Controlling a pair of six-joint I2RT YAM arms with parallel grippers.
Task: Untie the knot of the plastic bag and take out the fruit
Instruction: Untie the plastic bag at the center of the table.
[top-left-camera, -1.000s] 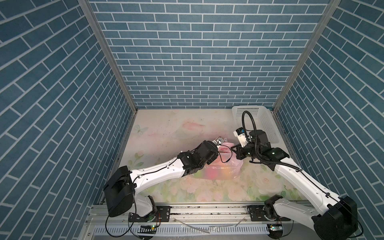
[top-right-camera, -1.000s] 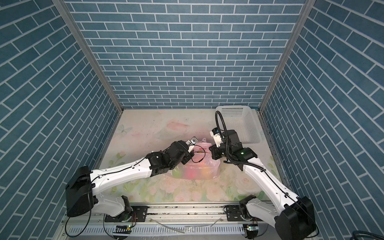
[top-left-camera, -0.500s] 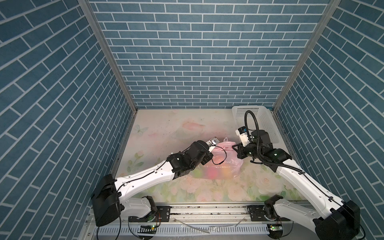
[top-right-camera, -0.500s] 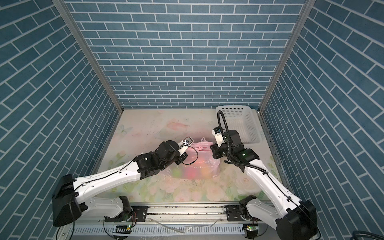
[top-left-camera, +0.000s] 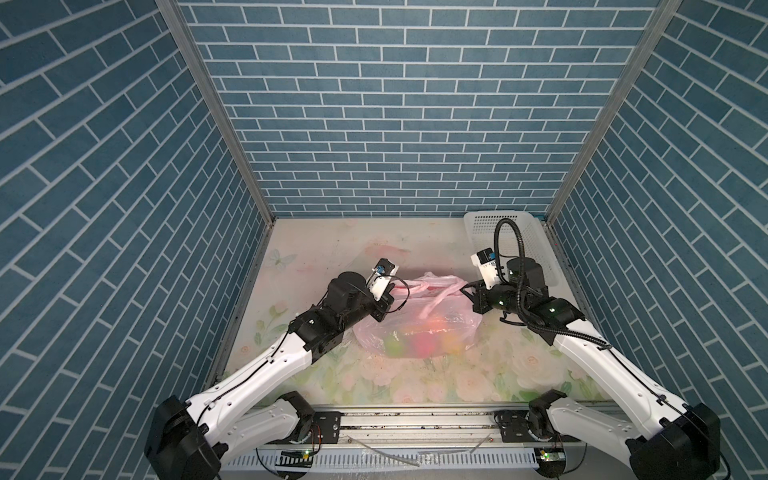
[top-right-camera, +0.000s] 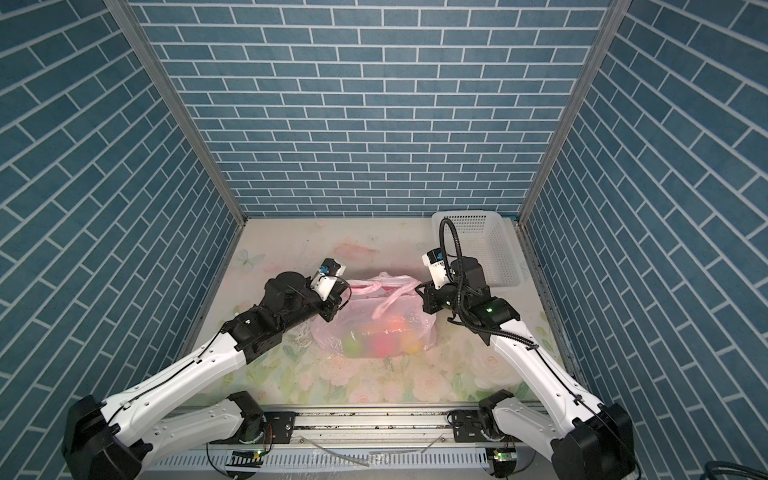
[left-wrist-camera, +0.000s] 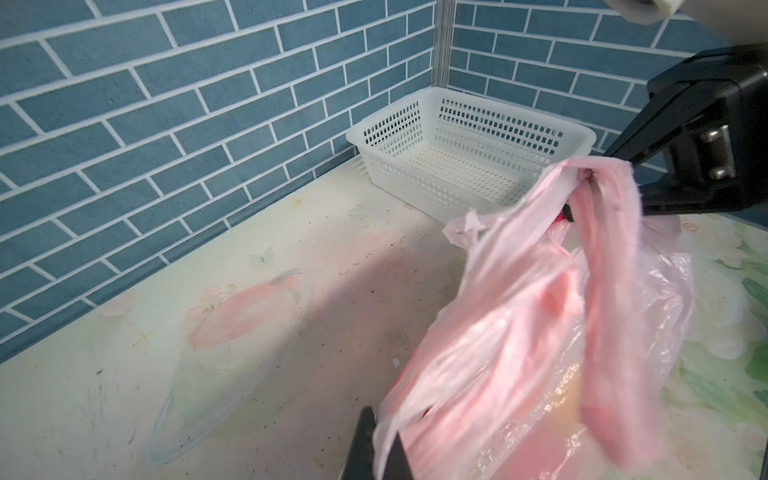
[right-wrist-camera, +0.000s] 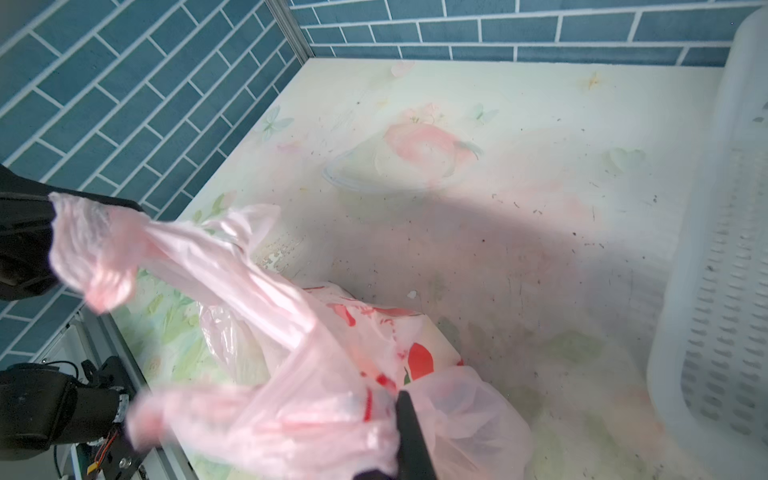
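We see 1 pink plastic bag (top-left-camera: 419, 328) mid-table (top-left-camera: 324, 245), red print too blurred to read; fruit (top-left-camera: 422, 343) inside shows as green, red & orange blobs, count unclear. L gripper (top-left-camera: 392, 293) fingers clamped on bag top at its 10 o'clock, R gripper (top-left-camera: 468, 287) fingers clamped on it at 2; 1 white basket (top-left-camera: 540, 253) at bag's 1 o'clock.
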